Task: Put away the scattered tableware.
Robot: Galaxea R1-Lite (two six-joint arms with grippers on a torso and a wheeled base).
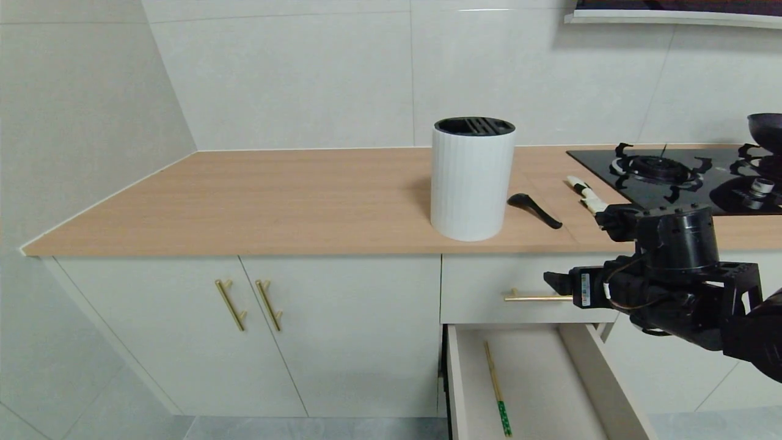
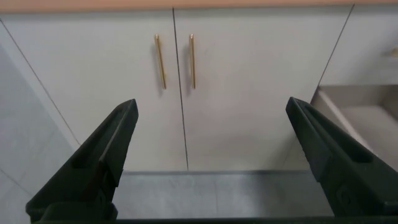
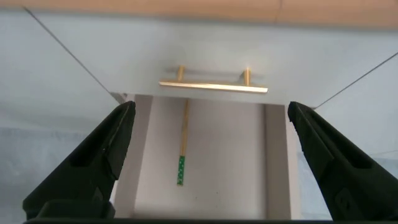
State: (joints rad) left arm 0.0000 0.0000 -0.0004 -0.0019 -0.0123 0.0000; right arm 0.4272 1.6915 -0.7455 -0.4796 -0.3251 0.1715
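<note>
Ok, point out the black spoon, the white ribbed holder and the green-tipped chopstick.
black spoon (image 1: 536,211), head view, mid handle
white ribbed holder (image 1: 469,183), head view, front wall
green-tipped chopstick (image 1: 496,386), head view, mid shaft

Countertop (image 1: 244,195): wood-grain, matt | utensil holder (image 1: 469,183): white, ribbed, matt, plastic-looking | spoon (image 1: 536,211): black, smooth, slight sheen | hob (image 1: 611,166): black glass, glossy | drawer handle (image 1: 537,297): brass-toned metal, satin | cabinet doors (image 1: 342,336): off-white, smooth, matt | wall tiles (image 1: 293,73): pale, smooth, faint gloss | chopstick (image 1: 496,385): wood-toned, green-patterned end
</note>
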